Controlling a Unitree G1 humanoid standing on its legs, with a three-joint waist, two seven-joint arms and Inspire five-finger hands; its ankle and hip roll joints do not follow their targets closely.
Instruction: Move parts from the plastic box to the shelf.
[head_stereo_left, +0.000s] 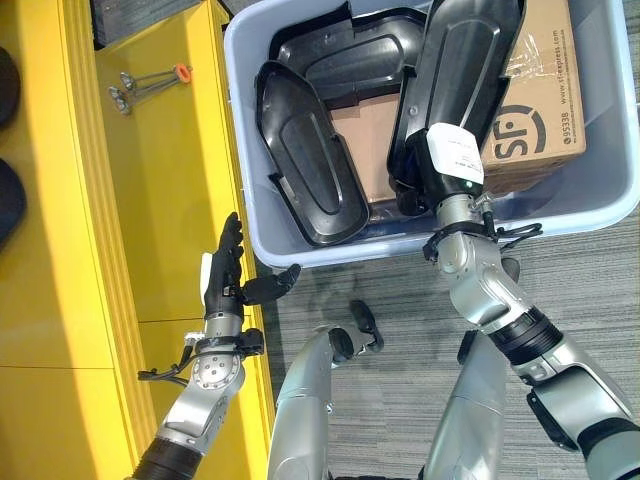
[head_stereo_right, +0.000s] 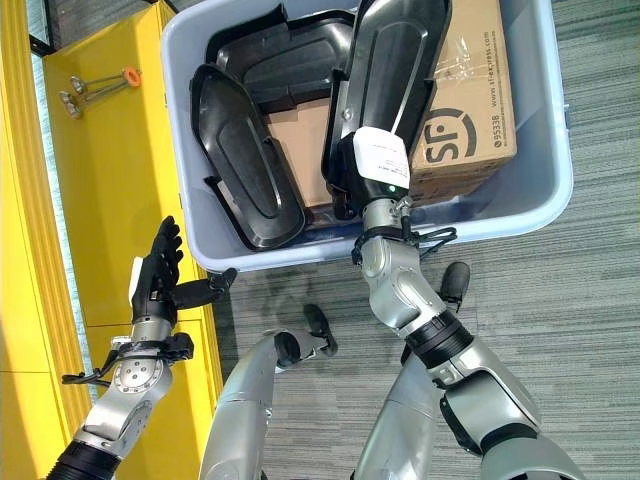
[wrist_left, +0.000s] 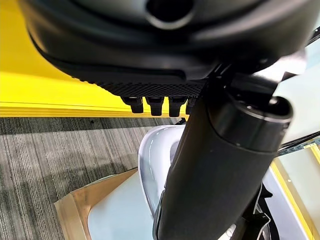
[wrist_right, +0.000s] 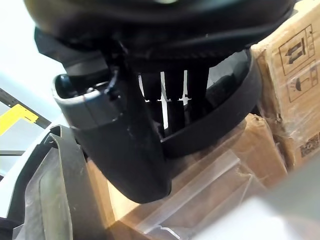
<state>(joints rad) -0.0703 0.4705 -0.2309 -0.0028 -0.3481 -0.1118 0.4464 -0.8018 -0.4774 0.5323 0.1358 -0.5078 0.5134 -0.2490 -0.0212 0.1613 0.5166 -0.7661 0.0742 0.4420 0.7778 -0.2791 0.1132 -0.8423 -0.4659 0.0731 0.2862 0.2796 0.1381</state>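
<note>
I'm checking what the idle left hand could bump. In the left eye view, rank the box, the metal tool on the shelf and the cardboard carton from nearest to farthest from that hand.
1. Box: its near corner lies just beyond the open left hand.
2. Metal tool: farther up the yellow shelf.
3. Carton: farthest, in the box's far right part.
</note>
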